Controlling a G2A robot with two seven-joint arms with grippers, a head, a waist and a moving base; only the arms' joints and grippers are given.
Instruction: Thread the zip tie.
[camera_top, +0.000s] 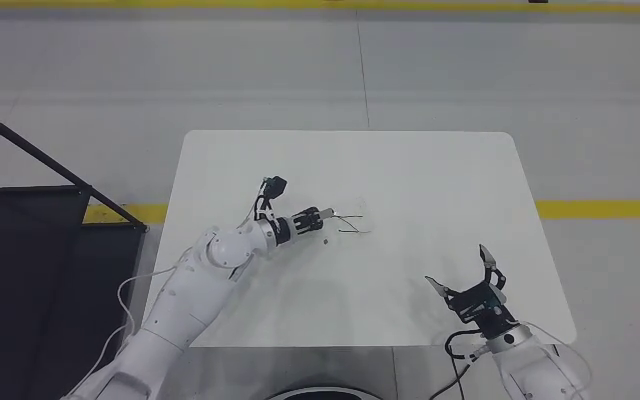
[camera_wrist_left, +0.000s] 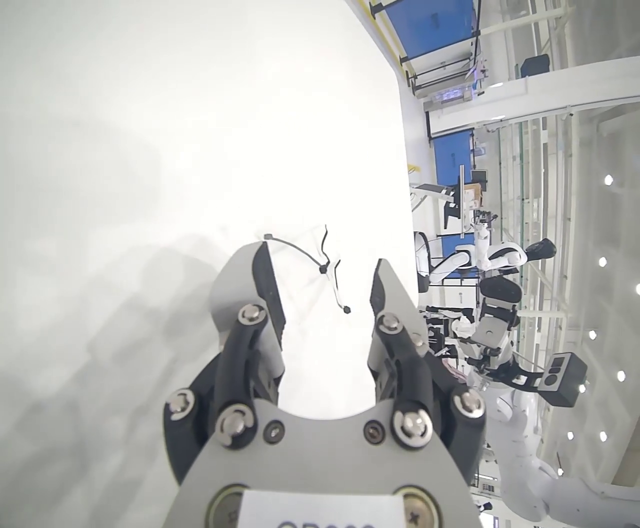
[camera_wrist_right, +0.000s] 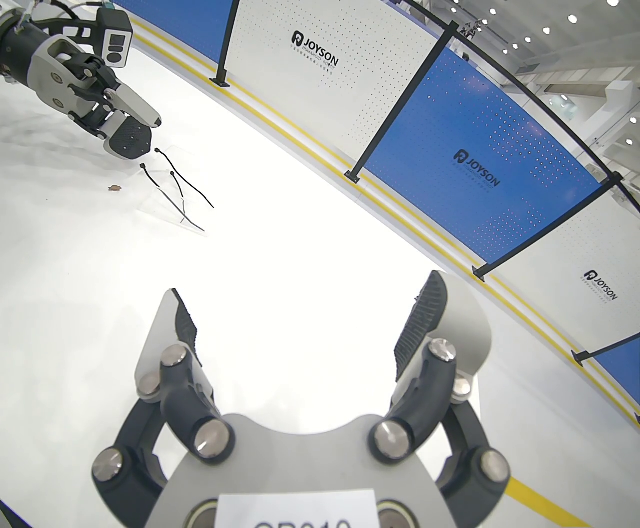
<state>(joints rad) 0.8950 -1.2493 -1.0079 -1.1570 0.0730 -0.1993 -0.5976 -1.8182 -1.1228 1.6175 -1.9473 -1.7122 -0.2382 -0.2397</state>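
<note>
Three thin black zip ties (camera_wrist_right: 180, 192), as far as I can tell, are held loosely crossed near the middle of the white worktop (camera_top: 450, 170), their heads towards the left end effector (camera_top: 325, 215). They look light, springy and slick, and a clear stand holds them up off the worktop. A pinch on one strip just behind its head would probably give most control and leave the tail free for threading. The left end effector sits just beside them, fingers apart and empty. The right end effector (camera_wrist_right: 305, 285) hangs well apart from them by the worktop's near edge, also spread and holding nothing.

zip ties (camera_wrist_right: 178, 190): black | table (camera_top: 450, 180): white | right end effector pads (camera_wrist_right: 422, 320): black, ribbed
</note>
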